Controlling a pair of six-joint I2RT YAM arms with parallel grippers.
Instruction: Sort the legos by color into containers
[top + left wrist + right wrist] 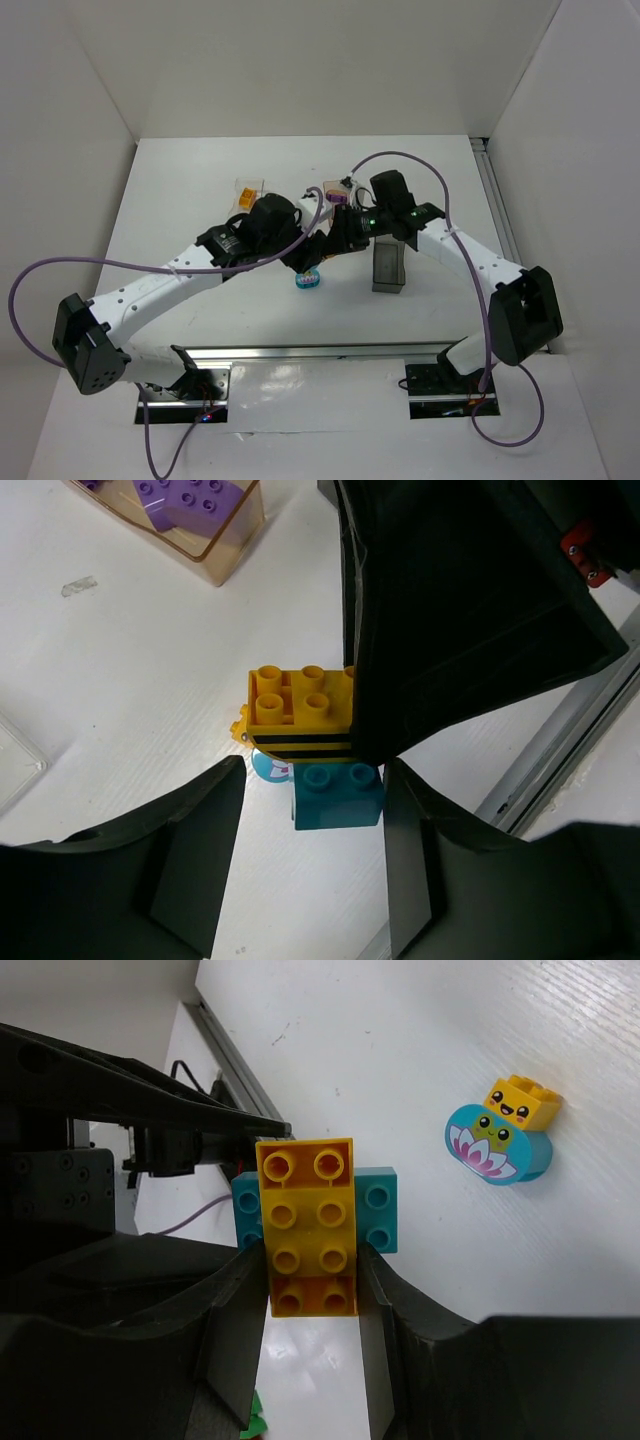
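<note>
My right gripper (310,1265) is shut on a long yellow-orange lego (305,1200) with a teal-blue lego (378,1210) stuck crosswise under it, held above the table. In the left wrist view the same yellow lego (298,712) has black stripes, and the teal lego (338,798) hangs below it. My left gripper (315,785) is open, with a finger (190,860) on each side of the teal lego. A teal flower piece with a yellow face brick (500,1135) lies on the table (308,279). In the top view both grippers, left (303,260) and right (328,248), meet mid-table.
The orange-tan bin (337,192) holds purple legos (190,500). The clear bin (248,193) holds a yellow lego. The dark grey bin (388,265) stands right of the grippers. A metal rail (320,352) runs along the near edge.
</note>
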